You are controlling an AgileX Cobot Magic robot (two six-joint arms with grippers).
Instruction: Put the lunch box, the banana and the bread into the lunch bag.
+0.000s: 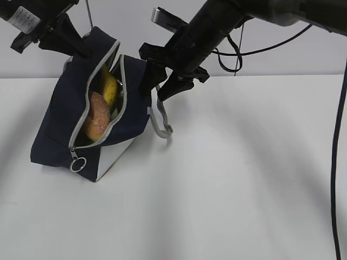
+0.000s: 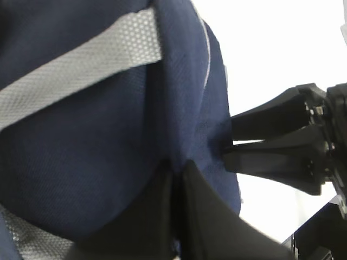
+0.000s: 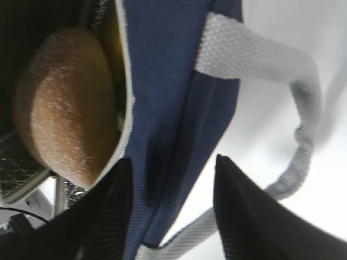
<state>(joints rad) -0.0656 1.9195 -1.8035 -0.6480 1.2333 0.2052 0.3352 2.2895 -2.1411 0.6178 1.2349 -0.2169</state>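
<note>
The navy lunch bag [image 1: 62, 116] stands tilted on the white table with its grey zipper open. The bread [image 1: 96, 123] and the banana [image 1: 110, 86] lie inside its mouth; the bread also shows in the right wrist view [image 3: 65, 119]. The lunch box is hidden. My left gripper [image 1: 81, 47] is shut on the bag's upper rear fabric [image 2: 176, 169] and holds it up. My right gripper [image 1: 154, 89] is open, its fingers straddling the outer edge of the bag's right side by the grey strap, one finger over the navy fabric and one beyond the bag.
A grey strap handle [image 1: 161, 122] hangs down on the bag's right. The metal ring zipper pull [image 1: 78, 164] dangles at the bag's low front corner by the white side panel [image 1: 111, 157]. Black cables [image 1: 339, 162] hang at the right edge.
</note>
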